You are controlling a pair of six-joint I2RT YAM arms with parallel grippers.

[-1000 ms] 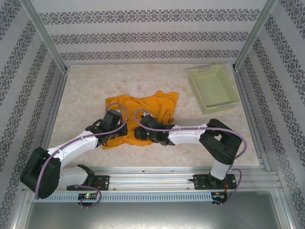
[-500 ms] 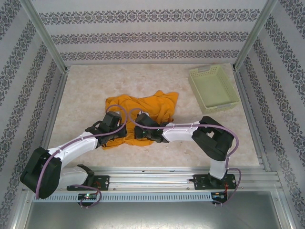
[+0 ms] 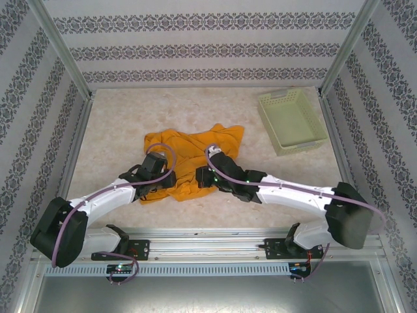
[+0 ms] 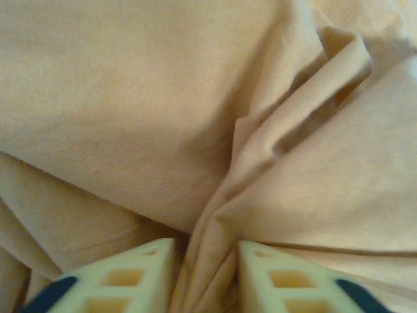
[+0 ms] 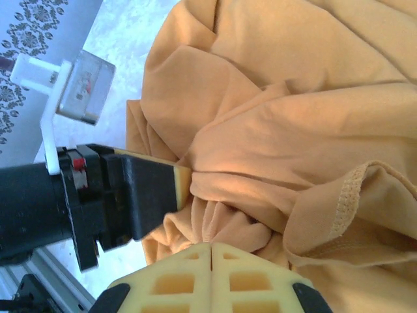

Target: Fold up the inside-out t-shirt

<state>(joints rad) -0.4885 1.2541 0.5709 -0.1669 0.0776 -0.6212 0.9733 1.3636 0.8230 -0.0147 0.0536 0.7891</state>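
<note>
The inside-out t-shirt lies crumpled in an orange heap at the table's middle; no print shows. My left gripper sits on its near left part. In the left wrist view its cream fingers stand apart around an upright fold of shirt cloth, and the left gripper is open. My right gripper is just to its right. In the right wrist view the right gripper is shut, its empty tips above puckered t-shirt cloth. The left gripper's dark finger rests close beside that pucker.
A pale green basket stands at the back right of the marble-look table. Patterned walls and metal frame posts close in the table. The right arm's elbow hangs out near the front right edge.
The right gripper has shut and risen above the cloth and its arm has swung its elbow out to the right. The left gripper's fingers have parted. The shirt has barely shifted.
</note>
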